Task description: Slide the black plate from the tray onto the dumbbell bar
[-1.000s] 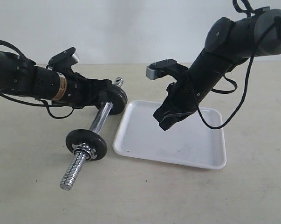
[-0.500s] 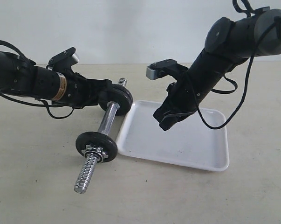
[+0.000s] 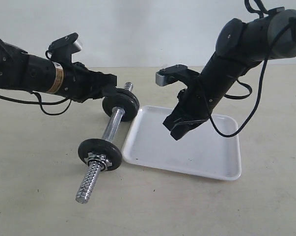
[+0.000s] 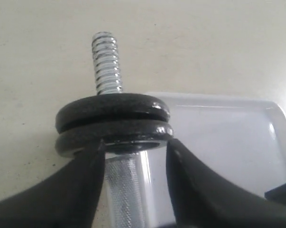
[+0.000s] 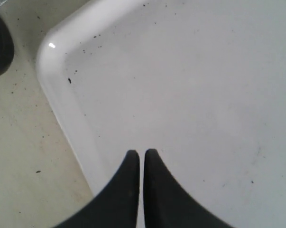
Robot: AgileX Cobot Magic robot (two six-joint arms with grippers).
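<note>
matte black plate, round, on dumbbell bar

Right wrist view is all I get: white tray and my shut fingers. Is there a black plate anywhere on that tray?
Observer: No; in the exterior view the tray holds no plate.
Operator: Where is one, then?
Observer: On the dumbbell bar; the left wrist view shows two black discs stacked by its threaded end.
Operator: And the left fingers?
Observer: The left fingers are above the bar near those discs, clear of it.
</note>
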